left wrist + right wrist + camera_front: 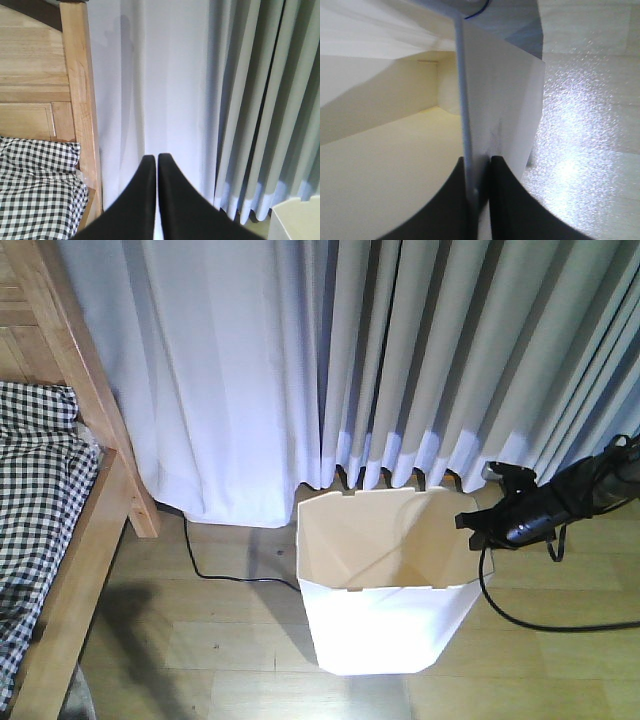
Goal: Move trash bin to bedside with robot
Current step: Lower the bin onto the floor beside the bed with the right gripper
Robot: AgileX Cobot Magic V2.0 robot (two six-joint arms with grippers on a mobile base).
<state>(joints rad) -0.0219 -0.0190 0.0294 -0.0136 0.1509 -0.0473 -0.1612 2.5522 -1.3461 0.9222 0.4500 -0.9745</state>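
A thin black arm is seen just right of the trash bin, with black cables trailed below it. The left gripper and right gripper are each formed of two smooth matte-black fingers, broad-based and tapered.

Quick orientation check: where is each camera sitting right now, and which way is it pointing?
Front view: high on the robot, looking down at the trash bin, curtain and bed; right claw at the bin's right rim.
Left wrist: behind the shut left claw, facing curtain beside the bed.
Right wrist: behind the right claw pinching the bin wall, floor at right.
Shared: bin in all three; bed in front and left wrist.
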